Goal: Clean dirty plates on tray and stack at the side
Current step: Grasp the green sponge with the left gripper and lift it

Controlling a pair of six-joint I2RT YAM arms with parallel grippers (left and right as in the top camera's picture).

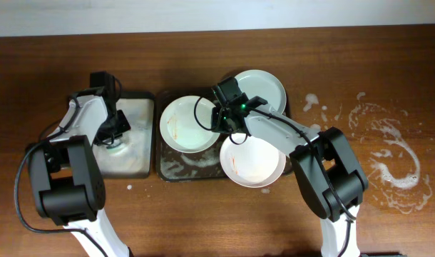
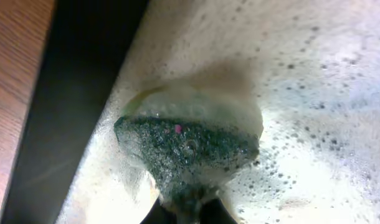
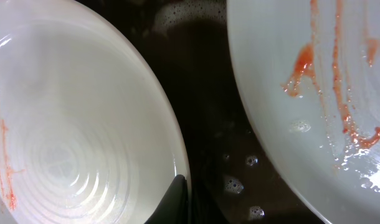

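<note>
The dark brown tray (image 1: 176,170) sits mid-table toward the far edge, its floor streaked with white suds. All three dirty plates rest on it. A white plate (image 1: 189,125) lies at its left end, with a faint orange streak near its left rim. The pale blue-green plate (image 1: 264,87) lies at the far right corner. A second white plate (image 1: 252,160), smeared with sauce, hangs over the tray's near right corner.

The right gripper (image 1: 228,123) is down among the three plates, at the right rim of the left white plate. In the right wrist view one dark fingertip (image 3: 174,198) lies against that rim. The jaws are closed.

Just beside the brown tray, toward the left edge, lies the smaller black tray (image 1: 135,97) with a foamy pale lining. The left gripper (image 1: 116,141) reaches down into it, clamped on a dark green sponge (image 2: 190,149) coated in lather and pressed against the lining.

Puddles of suds (image 1: 389,157) spread over the wood toward the right edge
</note>
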